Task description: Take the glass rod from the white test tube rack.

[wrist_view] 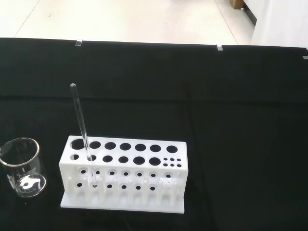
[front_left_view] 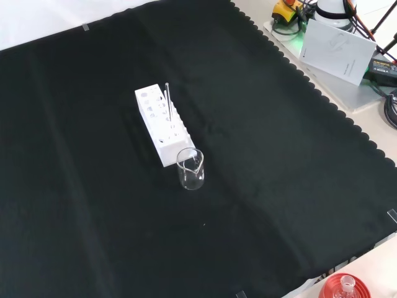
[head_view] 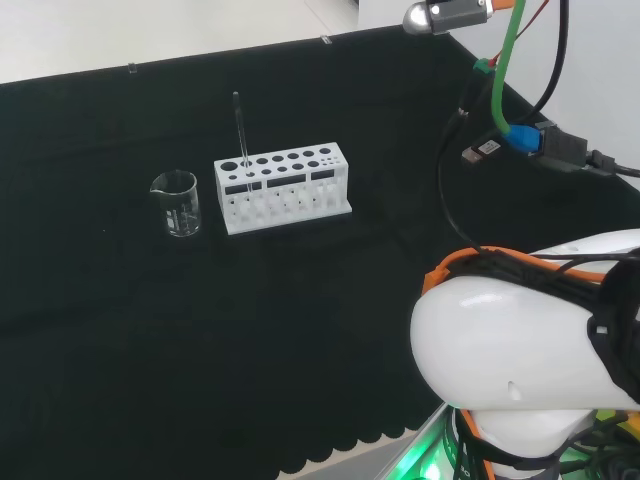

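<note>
White test tube rack (head_view: 283,190), mid tabletop (head_view: 150,350). Glass rod (head_view: 241,135): upright, slightly tilted, in the second hole from the end nearest the clear beaker (head_view: 177,204). Hand: state cannot be told.

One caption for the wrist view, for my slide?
Glass rod standing in white test tube rack, clear beaker beside it.

Worktop (head_view: 120,330): black cloth.
Test tube rack (head_view: 283,189): white, mid-cloth, long side toward camera.
Glass rod (head_view: 241,135): standing in a hole near the rack's left end, slightly tilted.
Beaker (head_view: 176,204): clear, just left of rack, apart from it.
Arm link (head_view: 520,350): white, lower right.
</note>
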